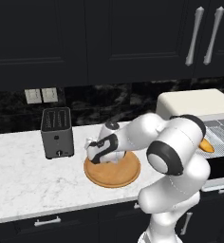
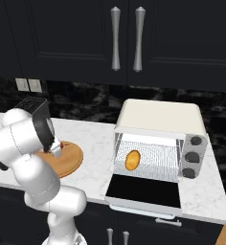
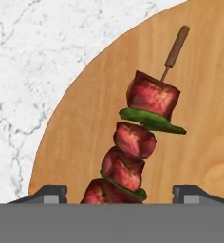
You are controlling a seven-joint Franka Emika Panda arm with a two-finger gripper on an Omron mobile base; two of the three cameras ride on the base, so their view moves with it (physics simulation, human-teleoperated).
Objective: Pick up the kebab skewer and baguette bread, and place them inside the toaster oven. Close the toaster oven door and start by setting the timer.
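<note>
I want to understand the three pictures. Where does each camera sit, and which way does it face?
Left base view: behind the arm's left, facing the wooden board; arm at lower right.
Right base view: behind its right, facing the toaster oven; arm at lower left.
Hand view: on the hand, looking down at the kebab skewer; gripper tips below.
Both base views share the board.

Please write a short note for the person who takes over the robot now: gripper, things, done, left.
Gripper: low over the round board, fingers apart on both sides of the skewer, no grip seen yet.
Skewer lies on the board.
Bread lies on the rack inside the toaster oven; its door hangs open.
Done: bread.
Left: skewer in, shut door, set timer.
</note>
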